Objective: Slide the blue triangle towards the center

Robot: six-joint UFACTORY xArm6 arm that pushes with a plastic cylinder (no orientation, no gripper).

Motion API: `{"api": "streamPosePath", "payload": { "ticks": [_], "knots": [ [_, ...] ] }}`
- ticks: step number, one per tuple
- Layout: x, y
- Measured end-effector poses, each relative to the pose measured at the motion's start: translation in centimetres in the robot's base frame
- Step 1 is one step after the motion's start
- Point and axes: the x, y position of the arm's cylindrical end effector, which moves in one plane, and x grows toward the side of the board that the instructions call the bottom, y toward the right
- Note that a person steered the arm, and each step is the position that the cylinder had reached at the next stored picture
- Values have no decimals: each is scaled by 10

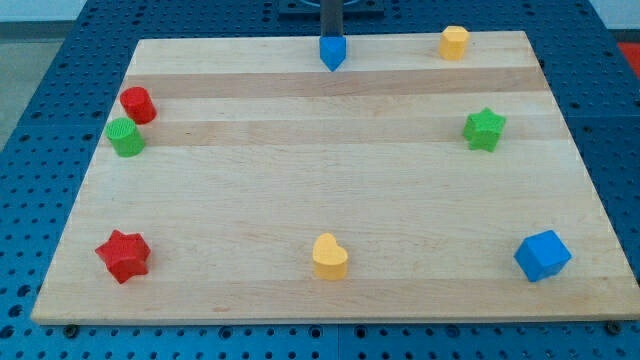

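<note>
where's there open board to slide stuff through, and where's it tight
The whole middle is bare, ringed by the green star, blue cube, yellow heart and red star. Tight spots: the red cylinder touching the green cylinder, and my tip behind the blue triangle.

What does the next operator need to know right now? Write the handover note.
My tip: just behind the blue triangle at the view's top edge; contact can't be told.
Blue triangle: at the middle of the board's top edge, far from the center.
Done: tip lined up behind it.
Left: the whole push toward the view's bottom, to the center. No blocks lie in that path; the yellow heart sits beyond, near the bottom edge.
</note>
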Motion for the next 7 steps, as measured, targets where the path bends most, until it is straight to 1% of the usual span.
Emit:
{"api": "streamPosePath", "payload": {
  "ticks": [1, 3, 5, 6, 7],
  "knots": [
    [10, -1],
    [53, 6],
    [78, 14],
    [102, 19],
    [125, 40]
  ]
}}
